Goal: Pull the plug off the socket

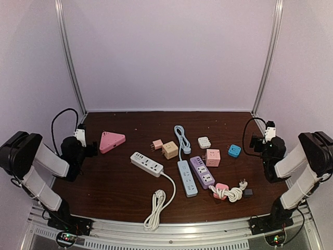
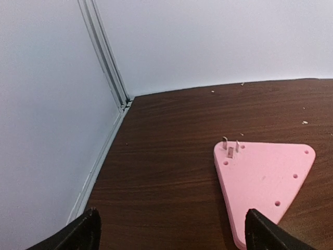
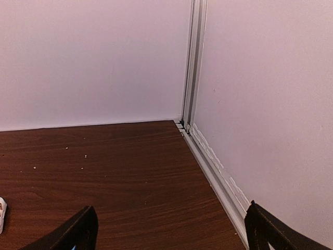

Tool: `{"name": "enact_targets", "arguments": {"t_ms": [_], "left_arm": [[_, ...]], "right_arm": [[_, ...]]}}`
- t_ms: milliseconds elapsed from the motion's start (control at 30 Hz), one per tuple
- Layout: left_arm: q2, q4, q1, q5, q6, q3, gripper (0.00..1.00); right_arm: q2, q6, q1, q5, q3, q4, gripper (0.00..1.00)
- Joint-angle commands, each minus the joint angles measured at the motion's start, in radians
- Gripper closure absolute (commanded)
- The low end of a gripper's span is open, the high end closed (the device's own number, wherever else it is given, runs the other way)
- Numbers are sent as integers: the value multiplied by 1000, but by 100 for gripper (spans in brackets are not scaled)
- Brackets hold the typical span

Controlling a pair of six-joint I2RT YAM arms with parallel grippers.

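Observation:
A small pink plug (image 1: 156, 144) sits against a tan cube socket (image 1: 169, 150) at mid table. A pink cube adapter (image 1: 213, 157) sits at the far end of a purple power strip (image 1: 202, 171); I cannot tell whether it is plugged in. My left gripper (image 1: 92, 150) is open and empty at the left, beside a pink triangular socket (image 1: 112, 141). In the left wrist view (image 2: 171, 240) that triangle (image 2: 265, 179) lies prongs up, by the right fingertip (image 2: 263, 234). My right gripper (image 1: 253, 141) is open and empty at the right, over bare table in its own view (image 3: 171, 240).
A white power strip (image 1: 146, 163) with a coiled cord (image 1: 157, 203), a blue strip (image 1: 187, 177), a white cube (image 1: 204, 142), a blue cube (image 1: 234, 151) and a pink plug with a bundled cord (image 1: 227, 191) lie around. Walls and corner posts (image 3: 191, 62) close the back and sides.

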Motion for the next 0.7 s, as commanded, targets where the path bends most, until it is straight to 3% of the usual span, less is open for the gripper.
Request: {"name": "enact_targets", "arguments": {"t_ms": [0, 667], "left_arm": [[29, 200, -34, -86, 103, -24, 2], [24, 179, -34, -90, 93, -18, 2]], "right_arm": [[-1, 10, -13, -10, 12, -7, 0], [-1, 10, -12, -14, 16, -12, 0]]}}
